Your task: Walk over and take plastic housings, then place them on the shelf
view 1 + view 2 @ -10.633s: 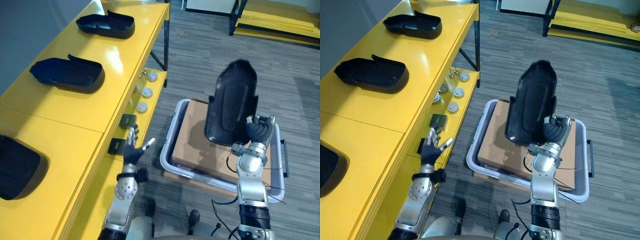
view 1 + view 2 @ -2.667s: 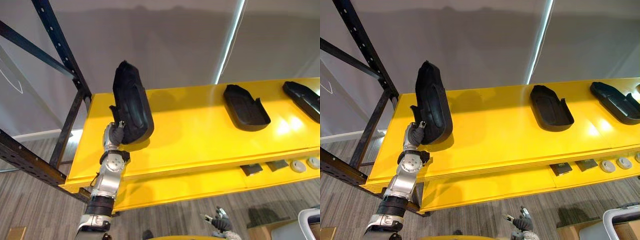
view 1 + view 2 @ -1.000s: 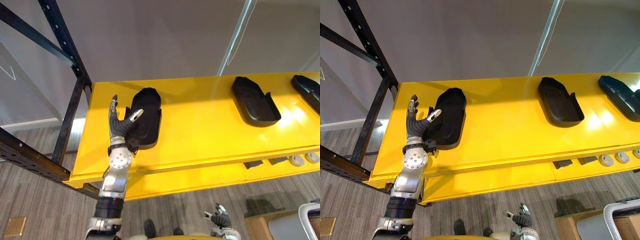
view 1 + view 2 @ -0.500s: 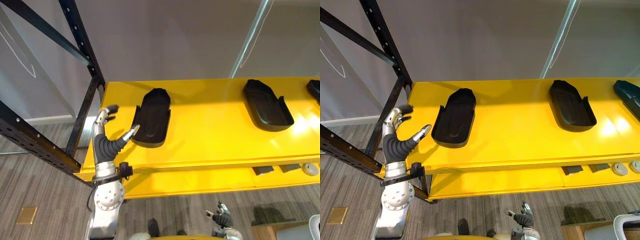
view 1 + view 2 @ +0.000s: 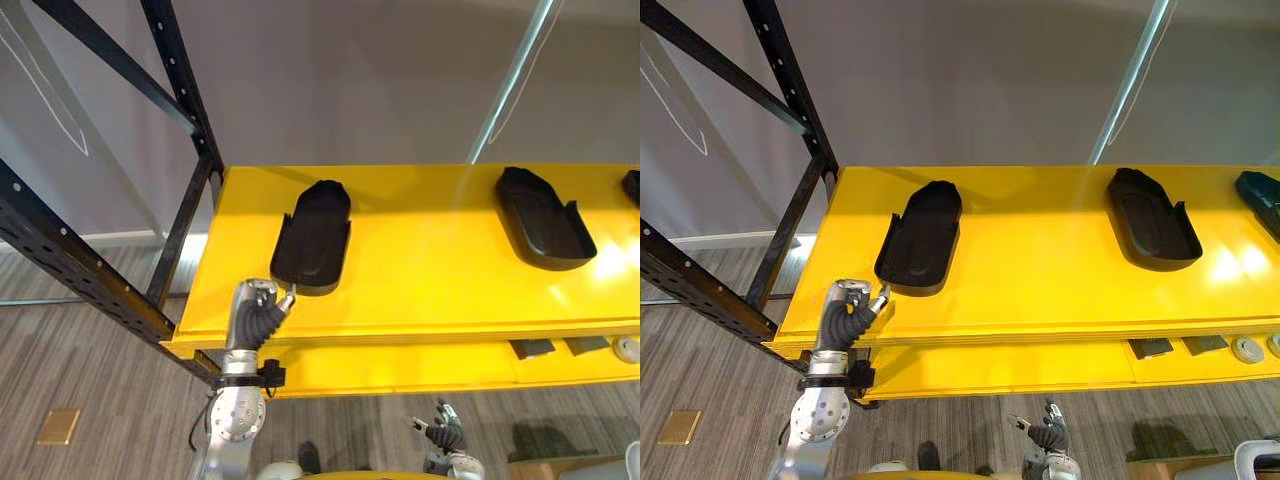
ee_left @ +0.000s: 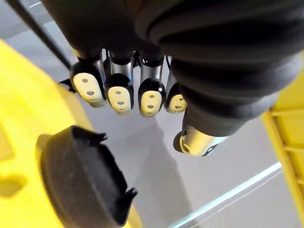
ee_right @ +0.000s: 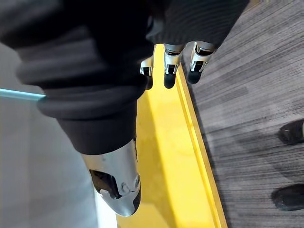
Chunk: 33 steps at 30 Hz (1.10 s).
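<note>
A black plastic housing [image 5: 312, 238] lies hollow side up on the yellow shelf [image 5: 430, 290], near its left end, and also appears in the left wrist view [image 6: 83, 183]. My left hand [image 5: 255, 312] hovers at the shelf's front edge, just short of that housing, with its fingers [image 6: 118, 88] curled and nothing in them. Further right on the shelf lies a second housing [image 5: 545, 218], and a third [image 5: 1262, 200] sits at the right border. My right hand [image 5: 440, 432] hangs low in front of the shelf, fingers [image 7: 180, 61] relaxed and empty.
A black perforated rack upright [image 5: 185, 110] and a slanted beam [image 5: 80, 270] stand at the shelf's left end. Small flat parts [image 5: 530, 348] lie on the lower yellow shelf at the right. A grey wall runs behind the shelf, with grey plank floor below.
My left hand, open beside the housing a second ago, has moved in toward its front end and curled shut. The housing stays lying on the shelf. The camera has shifted.
</note>
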### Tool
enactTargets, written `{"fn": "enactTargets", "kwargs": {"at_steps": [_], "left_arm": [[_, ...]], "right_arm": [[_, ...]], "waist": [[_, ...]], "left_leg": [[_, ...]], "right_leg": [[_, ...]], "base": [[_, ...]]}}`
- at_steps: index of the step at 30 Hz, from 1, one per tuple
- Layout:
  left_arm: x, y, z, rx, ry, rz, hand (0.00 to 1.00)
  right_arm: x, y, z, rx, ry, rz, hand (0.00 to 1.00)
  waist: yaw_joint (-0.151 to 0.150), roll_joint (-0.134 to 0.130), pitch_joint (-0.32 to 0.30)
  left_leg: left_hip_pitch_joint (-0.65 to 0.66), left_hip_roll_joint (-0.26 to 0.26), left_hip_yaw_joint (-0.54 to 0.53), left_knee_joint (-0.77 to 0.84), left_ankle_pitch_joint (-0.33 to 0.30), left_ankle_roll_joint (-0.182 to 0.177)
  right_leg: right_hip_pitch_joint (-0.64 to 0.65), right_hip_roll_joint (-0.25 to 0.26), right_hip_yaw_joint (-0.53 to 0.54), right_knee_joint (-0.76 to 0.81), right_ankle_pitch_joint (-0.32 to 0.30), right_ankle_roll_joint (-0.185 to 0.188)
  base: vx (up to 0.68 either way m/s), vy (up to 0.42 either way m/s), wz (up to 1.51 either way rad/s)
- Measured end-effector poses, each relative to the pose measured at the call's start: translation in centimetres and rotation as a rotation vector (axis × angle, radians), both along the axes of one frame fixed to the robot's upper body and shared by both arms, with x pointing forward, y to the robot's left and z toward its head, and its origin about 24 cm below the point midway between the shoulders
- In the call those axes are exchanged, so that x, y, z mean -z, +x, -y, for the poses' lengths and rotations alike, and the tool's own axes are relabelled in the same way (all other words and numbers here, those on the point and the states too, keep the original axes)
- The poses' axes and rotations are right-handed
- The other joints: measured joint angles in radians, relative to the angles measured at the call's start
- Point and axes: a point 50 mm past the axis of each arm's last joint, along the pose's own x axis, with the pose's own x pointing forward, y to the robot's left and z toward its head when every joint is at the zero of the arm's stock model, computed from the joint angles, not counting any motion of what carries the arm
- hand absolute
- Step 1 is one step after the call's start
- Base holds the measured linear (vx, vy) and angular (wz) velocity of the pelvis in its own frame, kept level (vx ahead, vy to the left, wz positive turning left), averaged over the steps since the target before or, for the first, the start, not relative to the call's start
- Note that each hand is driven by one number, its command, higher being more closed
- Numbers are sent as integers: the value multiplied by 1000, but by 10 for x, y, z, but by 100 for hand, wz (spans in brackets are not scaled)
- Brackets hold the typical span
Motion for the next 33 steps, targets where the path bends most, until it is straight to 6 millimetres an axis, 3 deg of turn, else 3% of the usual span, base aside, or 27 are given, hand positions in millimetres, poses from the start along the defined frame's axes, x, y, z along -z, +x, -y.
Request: {"fn": "enactTargets", "kwargs": {"at_steps": [14, 25, 33], "left_arm": [[42, 31, 12, 36, 113, -182, 100], [41, 61, 14, 47, 176, -177, 100], [38, 77, 16, 69, 222, -168, 100]], "right_arm": [[1, -1, 0, -4, 0, -7, 0], [5, 1, -1, -18, -1, -29, 0], [6, 7, -2, -26, 5, -32, 0]], "waist": [[-16, -9, -16], [-46, -1, -33], [-68, -4, -33]], "left_leg": [[8, -4, 24, -14, 7, -4], [51, -22, 21, -155, 85, -8], [59, -26, 18, -175, 95, -7]], "right_leg": [[-18, -2, 28, 0, -3, 5], [-34, 1, 33, -16, 2, 1], [-34, 2, 34, -22, 4, 1]], "base": [[23, -6, -6], [2, -7, 0], [0, 0, 0]]}}
